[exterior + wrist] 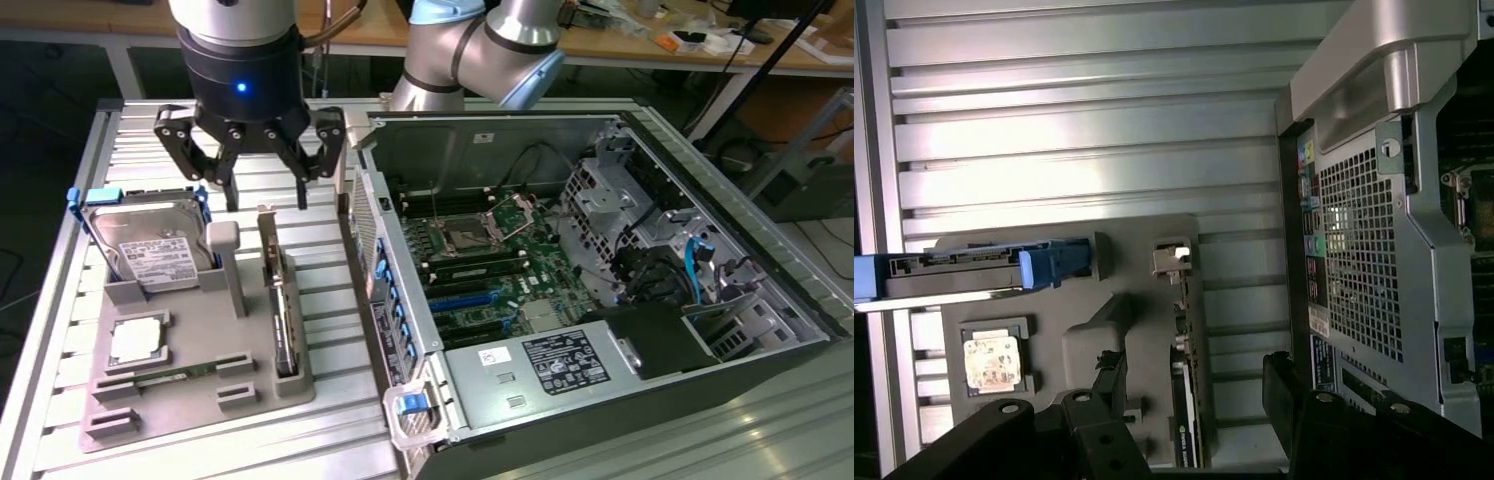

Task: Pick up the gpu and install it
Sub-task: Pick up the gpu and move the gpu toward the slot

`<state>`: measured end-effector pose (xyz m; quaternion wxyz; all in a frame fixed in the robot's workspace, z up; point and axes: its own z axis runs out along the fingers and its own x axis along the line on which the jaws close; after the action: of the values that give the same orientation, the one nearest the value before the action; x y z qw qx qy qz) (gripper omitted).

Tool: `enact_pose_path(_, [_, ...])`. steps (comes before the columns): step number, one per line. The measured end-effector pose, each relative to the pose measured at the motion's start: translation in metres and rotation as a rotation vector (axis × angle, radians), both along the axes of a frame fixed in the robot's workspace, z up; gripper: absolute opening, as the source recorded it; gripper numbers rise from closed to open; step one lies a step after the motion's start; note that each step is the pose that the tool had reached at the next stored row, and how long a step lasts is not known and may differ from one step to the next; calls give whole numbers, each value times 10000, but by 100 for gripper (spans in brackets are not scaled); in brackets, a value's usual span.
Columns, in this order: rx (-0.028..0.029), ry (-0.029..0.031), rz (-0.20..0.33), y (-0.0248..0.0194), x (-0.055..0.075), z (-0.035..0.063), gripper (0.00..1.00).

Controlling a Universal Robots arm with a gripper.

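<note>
The gpu [280, 310] stood on its long edge in a narrow slot of the grey holder [200, 390], along the holder's edge nearest the computer case [481, 140]. Its silver bracket end was at the holder's far corner, under the arm. In the wrist view the gpu [1186, 350] appeared edge-on, a thin dark strip.

It looked light and stiff but fragile: a thin board whose flat faces carry parts that should not be squeezed hard. The best hold was probably across those two faces at the free upper edge, about mid-length. That would keep the fingers off the bracket and off the lower edge seated in the slot, though the view was too poor to tell how firmly the slot gripped it.

The gripper [264, 190] hung above the gpu's bracket end with its fingers spread wide, holding nothing. In the wrist view the gripper [1194, 372] straddled the card without touching it.

A hard drive [154, 250] stood at the holder's opposite far corner, and a processor chip [136, 340] lay flat nearer that edge's middle. The holder rested on a slatted metal table [327, 330], just beside the open case with its motherboard [494, 270] exposed.
</note>
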<state>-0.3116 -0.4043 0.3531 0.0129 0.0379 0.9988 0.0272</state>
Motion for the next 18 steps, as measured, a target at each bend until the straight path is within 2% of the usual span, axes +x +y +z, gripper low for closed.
enact_pose_path(7, [1,-1,0,-44,0,-23,66])
enact_pose_path(18, [-1,1,0,-60,0,-50,66])
